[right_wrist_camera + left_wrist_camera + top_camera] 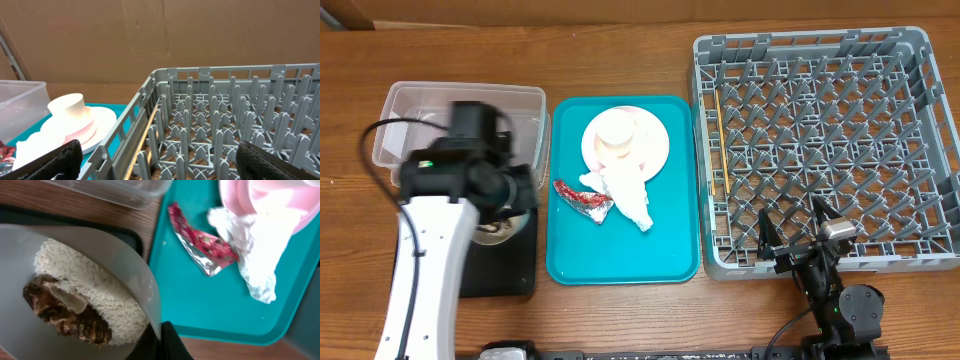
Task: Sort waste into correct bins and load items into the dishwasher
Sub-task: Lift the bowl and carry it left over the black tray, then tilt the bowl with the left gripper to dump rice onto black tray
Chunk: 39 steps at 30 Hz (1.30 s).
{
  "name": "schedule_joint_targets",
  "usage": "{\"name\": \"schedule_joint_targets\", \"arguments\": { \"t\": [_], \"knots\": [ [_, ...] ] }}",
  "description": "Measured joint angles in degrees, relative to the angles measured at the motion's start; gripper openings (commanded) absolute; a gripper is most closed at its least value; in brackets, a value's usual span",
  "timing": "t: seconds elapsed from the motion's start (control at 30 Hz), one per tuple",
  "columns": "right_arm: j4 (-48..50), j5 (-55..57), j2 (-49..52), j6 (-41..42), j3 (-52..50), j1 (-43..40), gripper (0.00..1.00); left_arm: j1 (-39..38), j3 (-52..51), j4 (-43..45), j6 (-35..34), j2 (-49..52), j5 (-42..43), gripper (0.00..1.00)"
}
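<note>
My left gripper is shut on the rim of a white bowl. The bowl holds white rice and brown scraps. From overhead the bowl sits over the black tray, just in front of the clear tub, mostly hidden by the left arm. On the teal tray lie the pink plate with a pale cup upside down on it, a white napkin and a red foil wrapper. My right gripper stands open at the grey dish rack's near edge.
A thin wooden stick lies along the rack's left side, inside the rack. The rack's upright pegs fill the space ahead of the right gripper. A brown cardboard wall stands behind the table.
</note>
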Motion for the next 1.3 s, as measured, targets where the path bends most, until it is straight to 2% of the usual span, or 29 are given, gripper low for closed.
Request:
{"name": "schedule_joint_targets", "arguments": {
  "t": [0.2, 0.33, 0.63, 0.9, 1.13, 1.3],
  "knots": [
    [0.02, 0.0, 0.0, 0.0, 0.0, 0.0, 1.0, 18.25, -0.63, 0.87, 8.37, -0.04, 13.31, 0.04],
    [0.02, -0.02, 0.0, -0.02, 0.0, 0.0, 1.0, 27.82, -4.96, 3.85, 12.24, -0.24, 22.14, 0.04],
    [0.04, 0.0, 0.0, 0.0, 0.0, 0.0, 1.0, 43.85, -17.81, 14.32, 18.23, -0.24, 40.7, 0.04],
    [0.0, 0.02, 0.0, 0.0, 0.0, 0.0, 1.0, 59.14, -25.05, 16.46, 24.74, -0.24, 55.45, 0.04],
    [0.02, 0.02, 0.0, -0.02, 0.0, 0.0, 1.0, 67.38, -29.86, 19.78, 27.71, -0.24, 62.25, 0.04],
    [0.04, 0.0, 0.0, -0.02, 0.0, 0.0, 1.0, 68.63, -31.95, 21.55, 28.17, -0.24, 63.65, 0.04]
  ]
}}
